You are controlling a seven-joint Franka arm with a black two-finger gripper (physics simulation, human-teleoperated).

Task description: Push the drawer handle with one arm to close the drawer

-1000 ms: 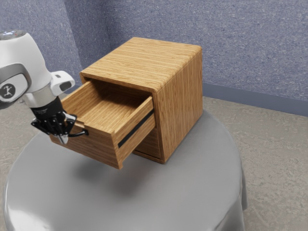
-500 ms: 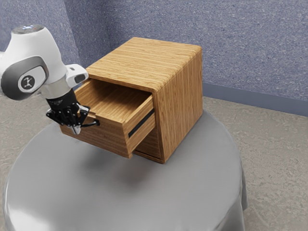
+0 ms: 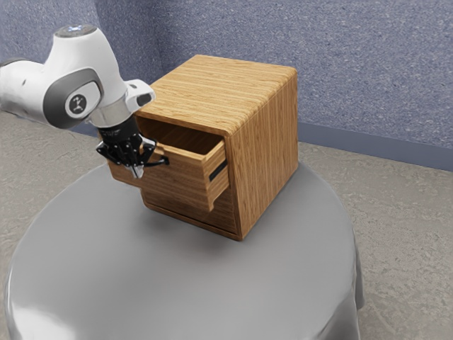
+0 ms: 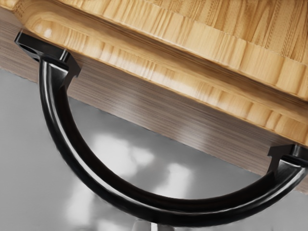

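In the exterior view the drawer [image 3: 177, 178] juts partway out of the wooden cabinet [image 3: 265, 152] — the cabinet stands on the round grey counter [image 3: 241, 283] — and the gripper [image 3: 136, 170] is at the drawer's front, by the black handle [image 3: 161, 162], its jaws clenched together with their tips pointing down. In the wrist view the handle bows out from the drawer's front in a smooth curve, fixed at its 2 ends (a glossy thing, catching the light), with the jaws' tips close by the outermost part of the bow.
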